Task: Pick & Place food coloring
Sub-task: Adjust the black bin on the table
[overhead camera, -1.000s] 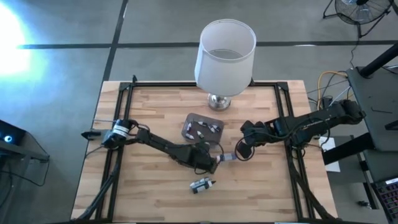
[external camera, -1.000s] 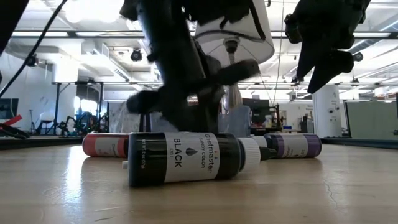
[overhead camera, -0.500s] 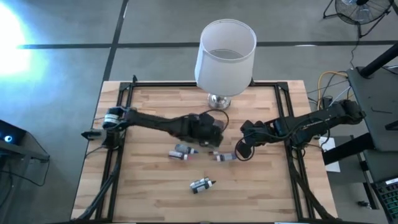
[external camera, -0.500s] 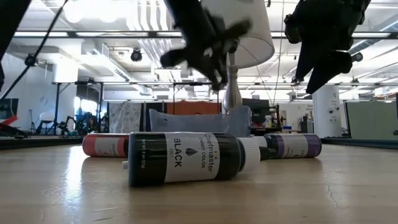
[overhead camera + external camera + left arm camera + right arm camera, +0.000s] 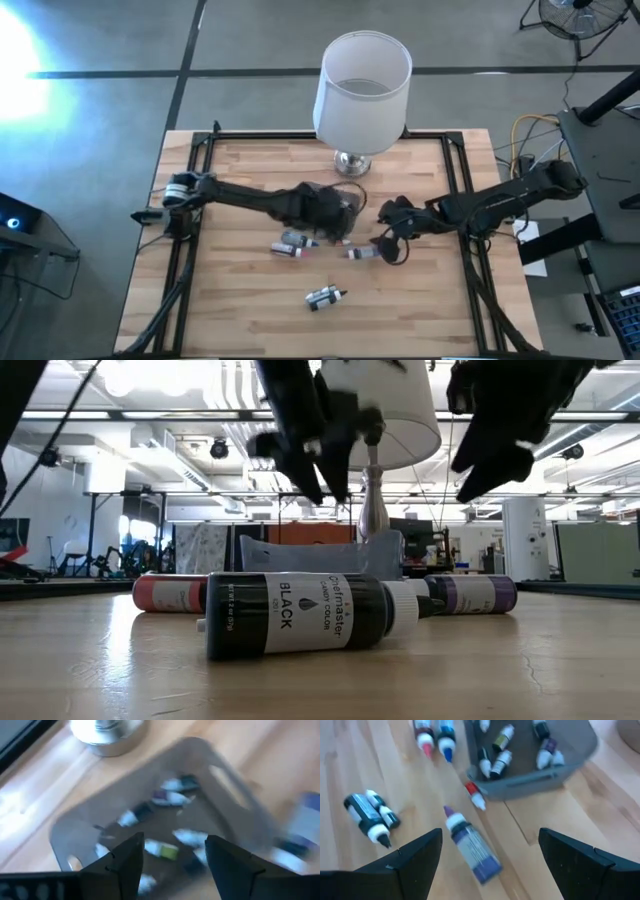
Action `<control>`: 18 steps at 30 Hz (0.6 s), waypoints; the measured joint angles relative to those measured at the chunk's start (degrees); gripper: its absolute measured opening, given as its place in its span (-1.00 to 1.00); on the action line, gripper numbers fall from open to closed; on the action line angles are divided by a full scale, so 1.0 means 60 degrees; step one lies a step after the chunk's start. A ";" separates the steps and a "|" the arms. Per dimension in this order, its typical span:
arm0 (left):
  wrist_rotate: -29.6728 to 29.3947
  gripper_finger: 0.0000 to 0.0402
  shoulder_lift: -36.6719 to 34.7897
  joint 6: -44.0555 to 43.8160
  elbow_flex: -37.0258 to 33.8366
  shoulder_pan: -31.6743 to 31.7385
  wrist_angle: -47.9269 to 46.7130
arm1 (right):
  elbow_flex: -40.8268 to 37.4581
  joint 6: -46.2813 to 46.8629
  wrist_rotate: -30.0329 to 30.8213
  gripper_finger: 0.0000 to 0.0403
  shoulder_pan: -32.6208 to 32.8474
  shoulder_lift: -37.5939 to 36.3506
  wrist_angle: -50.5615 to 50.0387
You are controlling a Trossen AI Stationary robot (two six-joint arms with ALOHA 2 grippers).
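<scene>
Partly done: several food coloring bottles [image 5: 501, 762] lie in grey tub [image 5: 322, 196] at frame centre, approx five left on bench [image 5: 230, 310]; left end effector [image 5: 172, 857] wide & empty above tub, right end effector [image 5: 490, 855] wide above purple bottle [image 5: 470, 845]

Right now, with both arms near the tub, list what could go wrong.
1. The left gripper hangs open over the grey tub; lowering carelessly could tip or shove it, scattering the bottles inside.
2. The right gripper is open well above the purple-capped bottle, which lies on its side; a slanted approach may roll it away.
3. Both grippers work close together, so they might collide.
</scene>
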 joint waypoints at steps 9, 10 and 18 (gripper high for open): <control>-0.0235 -0.05 -0.0601 -0.1101 -0.0026 -0.1001 -0.2285 | -0.0314 -0.0614 -0.0002 0.61 -0.0024 0.2277 0.1209; -0.0310 -0.05 -0.0672 -0.1237 -0.0026 -0.1093 -0.2681 | -0.0222 -0.0604 -0.0002 0.61 -0.0029 0.2543 0.1212; -0.0941 -0.05 -0.1235 -0.2986 -0.0893 -0.1642 -0.4430 | 0.0953 0.0013 -0.0004 0.61 -0.0137 0.3830 0.1307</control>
